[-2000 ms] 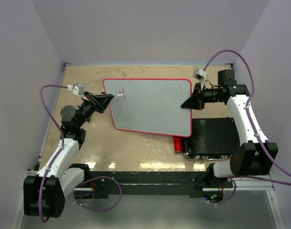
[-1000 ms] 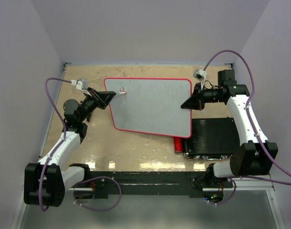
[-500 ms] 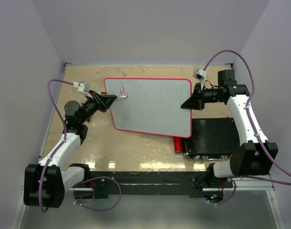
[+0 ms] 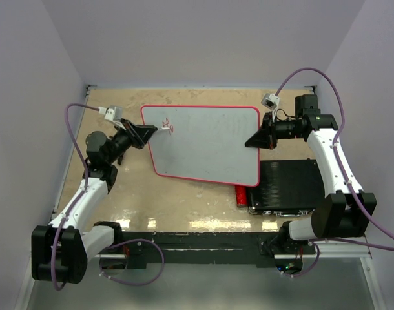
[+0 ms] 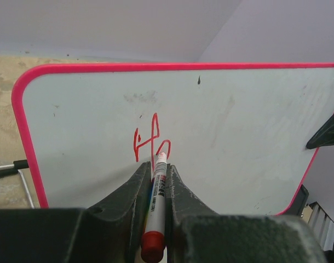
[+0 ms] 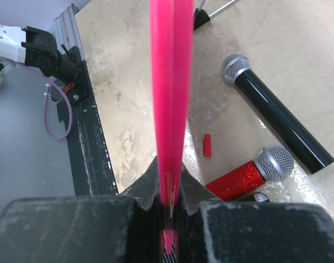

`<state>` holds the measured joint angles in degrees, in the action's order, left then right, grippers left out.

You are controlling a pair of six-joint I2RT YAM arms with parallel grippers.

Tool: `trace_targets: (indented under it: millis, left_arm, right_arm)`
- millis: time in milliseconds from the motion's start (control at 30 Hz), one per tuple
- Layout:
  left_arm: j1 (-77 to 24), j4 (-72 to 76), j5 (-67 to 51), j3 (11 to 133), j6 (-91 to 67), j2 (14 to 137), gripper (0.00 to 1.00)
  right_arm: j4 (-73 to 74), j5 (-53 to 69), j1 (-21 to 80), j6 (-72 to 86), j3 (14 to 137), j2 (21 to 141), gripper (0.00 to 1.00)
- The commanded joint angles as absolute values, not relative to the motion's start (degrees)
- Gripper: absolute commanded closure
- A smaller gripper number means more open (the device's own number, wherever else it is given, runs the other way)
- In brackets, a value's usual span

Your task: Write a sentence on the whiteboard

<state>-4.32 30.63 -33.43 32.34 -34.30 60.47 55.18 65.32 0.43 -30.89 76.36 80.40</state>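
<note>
A: Since a moment ago, the left gripper [image 5: 157,167] is shifting a little rightward, and the sentence [image 5: 150,145] is now reading "Ho" rather than a lone "H".

B: What is it gripping?

A: It is pinching a marker [image 5: 155,204], tip meeting the whiteboard [image 4: 210,148] near the top-left corner.

B: Where is the board sitting?

A: It is held up over the middle of the table [image 4: 119,187], with the right gripper [image 6: 170,175] clamping its right edge.
</note>
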Motion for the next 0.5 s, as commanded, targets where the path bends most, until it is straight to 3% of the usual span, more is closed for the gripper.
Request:
trace_targets:
  millis: [0,467]
  left_arm:
    - [-4.39,30.50,-30.59,35.77,-31.47,61.00,1.00]
    - [-4.39,32.78,-34.89,34.72,-34.18,57.57,1.00]
  right_arm:
    - [54.49,66.09,1.05,-33.84,77.43,79.19,1.00]
    - [54.49,66.01,1.14,-33.84,77.34,79.37,1.00]
